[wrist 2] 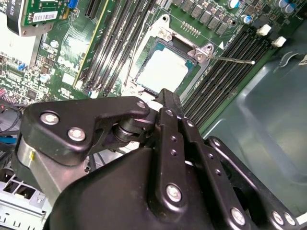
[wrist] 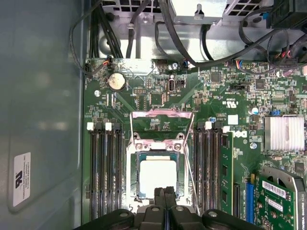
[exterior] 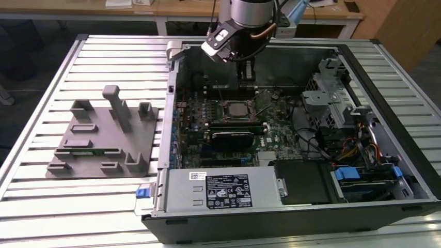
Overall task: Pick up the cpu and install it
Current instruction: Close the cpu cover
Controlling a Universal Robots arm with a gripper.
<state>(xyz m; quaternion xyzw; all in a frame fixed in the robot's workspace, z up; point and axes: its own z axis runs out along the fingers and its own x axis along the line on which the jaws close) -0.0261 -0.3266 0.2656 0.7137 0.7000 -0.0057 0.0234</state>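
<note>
A slatted metal table near wooden desks carries an open computer case. The gripper hangs empty, fingers pressed together, just above the cpu, which is seated in the socket at mid-motherboard.

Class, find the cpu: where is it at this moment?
The cpu lies in the motherboard socket inside the open computer case, between two banks of memory slots in the first wrist view, the claw close by.
</note>
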